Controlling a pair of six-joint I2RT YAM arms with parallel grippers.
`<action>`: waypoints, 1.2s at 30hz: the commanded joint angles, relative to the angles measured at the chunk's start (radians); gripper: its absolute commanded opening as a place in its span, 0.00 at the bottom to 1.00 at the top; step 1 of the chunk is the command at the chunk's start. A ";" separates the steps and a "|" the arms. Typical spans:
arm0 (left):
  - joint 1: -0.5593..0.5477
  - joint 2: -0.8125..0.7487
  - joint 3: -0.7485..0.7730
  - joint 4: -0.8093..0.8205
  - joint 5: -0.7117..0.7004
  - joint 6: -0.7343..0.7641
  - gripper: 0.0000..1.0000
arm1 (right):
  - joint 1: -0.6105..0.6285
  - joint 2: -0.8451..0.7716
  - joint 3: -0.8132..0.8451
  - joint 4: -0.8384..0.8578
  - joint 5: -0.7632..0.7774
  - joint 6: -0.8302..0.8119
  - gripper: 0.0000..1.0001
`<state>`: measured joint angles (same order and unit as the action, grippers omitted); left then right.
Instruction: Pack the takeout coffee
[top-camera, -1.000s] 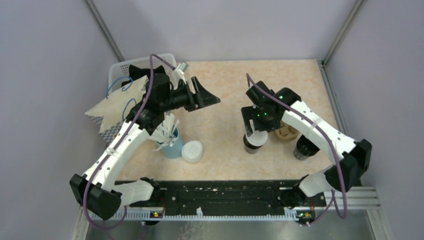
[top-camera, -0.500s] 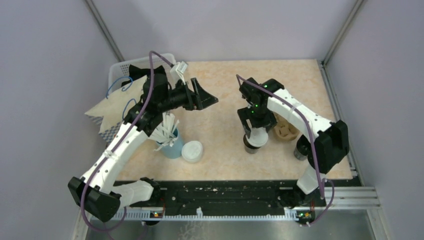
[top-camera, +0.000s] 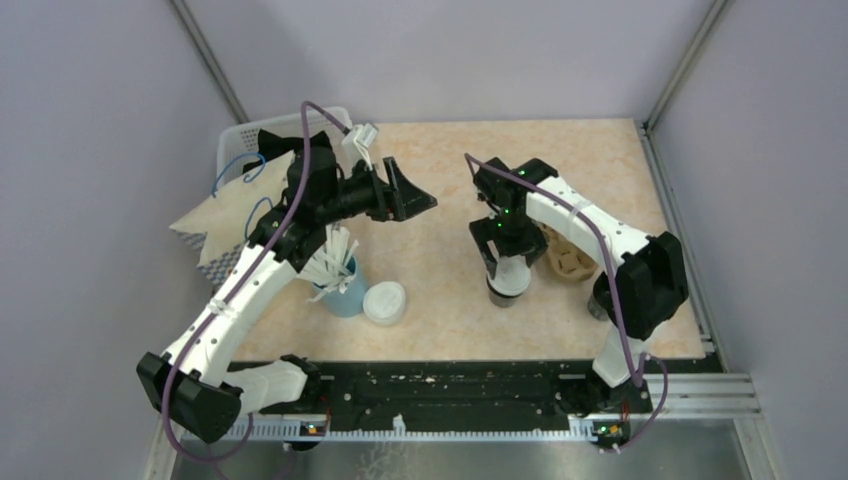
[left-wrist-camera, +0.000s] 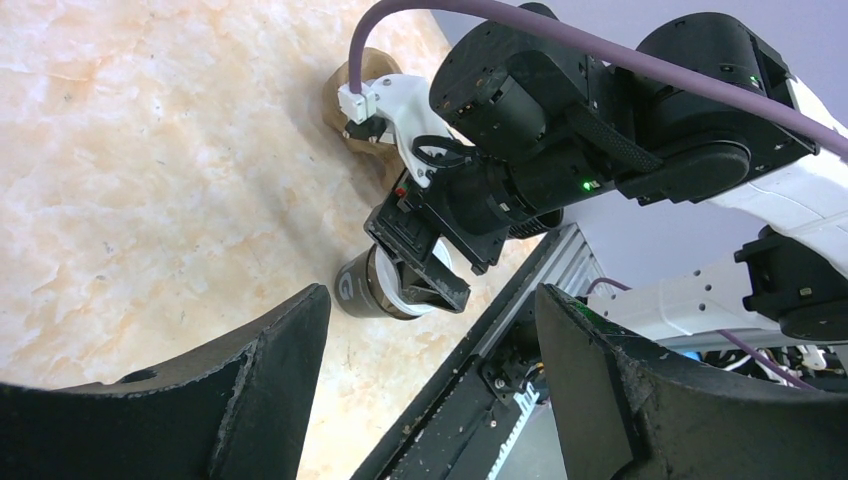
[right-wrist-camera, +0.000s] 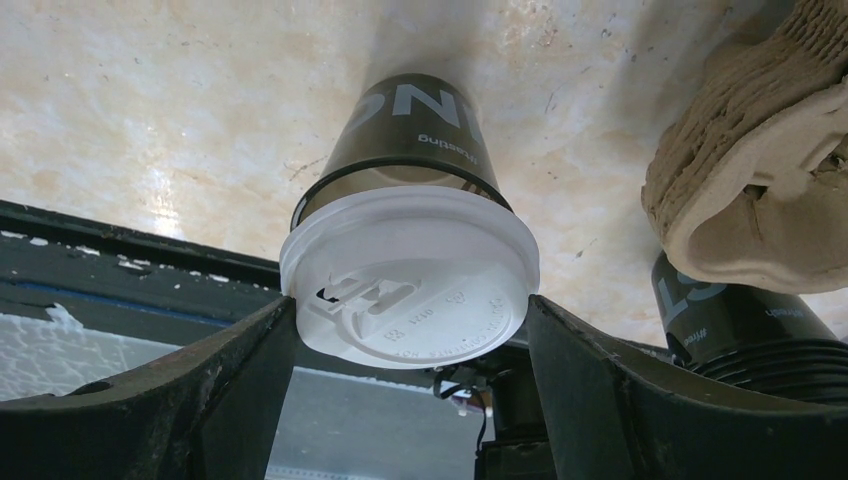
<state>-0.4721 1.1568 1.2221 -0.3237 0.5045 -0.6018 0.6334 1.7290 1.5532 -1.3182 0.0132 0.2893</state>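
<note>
**Coffee not yet lidded or packed**

The left gripper (top-camera: 410, 188) is hanging with jaws spread and empty. A light blue cup of white straws (top-camera: 340, 285) and a loose round white lid (top-camera: 385, 303) are sitting back toward the bases from them. The right gripper (right-wrist-camera: 410, 305) is holding the white lid over the dark brown-black takeout coffee (right-wrist-camera: 415, 125), which is standing on the beige counter (top-camera: 440, 270). Just right of those jaws a brown moulded-pulp carrier (right-wrist-camera: 760, 160) is waiting, seemingly unobstructed, so lidding, lifting and seating are remaining.

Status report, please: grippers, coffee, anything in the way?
Left gripper open, empty, aloft. Right gripper closed on the lid, holding it. Coffee upright on table. Carrier and lidless cup close beside it.
</note>
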 joint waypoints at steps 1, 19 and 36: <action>-0.001 0.013 0.031 0.020 0.016 0.025 0.81 | -0.002 0.010 0.017 0.026 0.002 -0.004 0.82; 0.000 0.027 0.062 -0.010 0.007 0.048 0.82 | -0.003 0.016 -0.019 0.030 0.006 -0.001 0.83; 0.005 0.033 0.071 -0.021 0.016 0.061 0.82 | -0.003 0.039 -0.022 0.054 -0.010 0.001 0.84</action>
<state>-0.4717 1.1835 1.2469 -0.3698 0.5079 -0.5690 0.6334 1.7561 1.5314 -1.2800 0.0128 0.2893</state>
